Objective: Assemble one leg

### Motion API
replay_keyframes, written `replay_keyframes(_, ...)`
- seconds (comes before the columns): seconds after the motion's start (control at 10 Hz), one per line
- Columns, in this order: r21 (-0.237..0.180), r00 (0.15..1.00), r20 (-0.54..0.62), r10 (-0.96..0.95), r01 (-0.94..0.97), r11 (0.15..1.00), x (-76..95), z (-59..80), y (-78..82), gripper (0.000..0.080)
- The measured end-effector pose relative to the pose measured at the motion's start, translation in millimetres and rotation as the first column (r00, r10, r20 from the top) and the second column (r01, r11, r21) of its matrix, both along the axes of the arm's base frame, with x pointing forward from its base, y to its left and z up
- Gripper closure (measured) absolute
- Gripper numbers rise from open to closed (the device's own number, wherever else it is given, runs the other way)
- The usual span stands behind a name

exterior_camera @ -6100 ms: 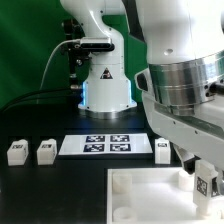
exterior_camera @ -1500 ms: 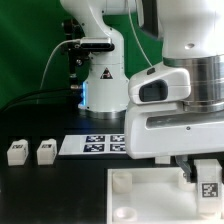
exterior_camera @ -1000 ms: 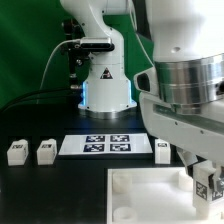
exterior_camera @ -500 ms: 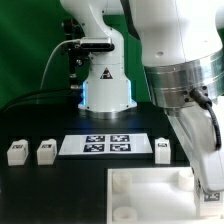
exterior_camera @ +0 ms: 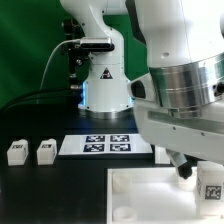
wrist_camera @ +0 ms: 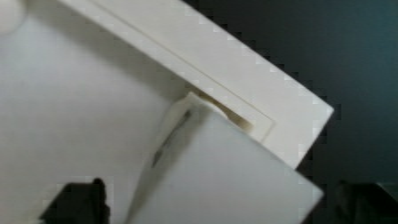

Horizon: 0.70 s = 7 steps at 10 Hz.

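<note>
We find the leg (exterior_camera: 211, 186) at the tabletop (exterior_camera: 140, 192)'s corner on the exterior view's right, presumably to seat it there. The gripper (wrist_camera: 222, 205) appears open around it, fingers either side, we judge for gripping it again to screw it in further

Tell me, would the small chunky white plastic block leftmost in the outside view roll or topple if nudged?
Probably neither: the small chunky white plastic block looks squat and flat-sided, so it would likely slide rather than roll. It appears to be rigid moulded plastic, so it should not bend. Being small, it is probably light.
</note>
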State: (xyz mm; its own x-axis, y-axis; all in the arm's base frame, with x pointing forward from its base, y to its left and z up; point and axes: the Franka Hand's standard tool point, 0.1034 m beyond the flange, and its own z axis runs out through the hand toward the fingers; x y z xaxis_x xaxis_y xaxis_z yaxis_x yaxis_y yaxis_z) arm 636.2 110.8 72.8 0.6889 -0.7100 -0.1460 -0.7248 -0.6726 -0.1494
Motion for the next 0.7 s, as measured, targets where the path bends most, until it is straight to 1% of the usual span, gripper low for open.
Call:
replay_keyframes(0.2, -0.007, 0.984, 0.036, 0.176, -0.176, 0.984, -0.1, -0.6, -0.9, 0.0152)
replay_keyframes(0.3, -0.034, 0.945, 0.056, 0.323, -0.322, 0.946, -0.8, -0.9, -0.4, 0.0151)
replay_keyframes(0.4, -0.088, 0.864, 0.055, 0.501, -0.495, 0.864, -2.5, -0.1, 4.9, 0.0151)
replay_keyframes(0.5, -0.105, 0.808, 0.056, 0.587, -0.579, 0.808, -2.5, 1.0, 7.2, 0.0151)
replay_keyframes(0.6, -0.103, 0.810, 0.058, 0.584, -0.577, 0.810, -2.1, -0.3, 4.2, 0.0163)
replay_keyframes(0.7, -0.098, 0.839, 0.053, 0.542, -0.535, 0.839, -2.4, -0.6, 4.7, 0.0163)
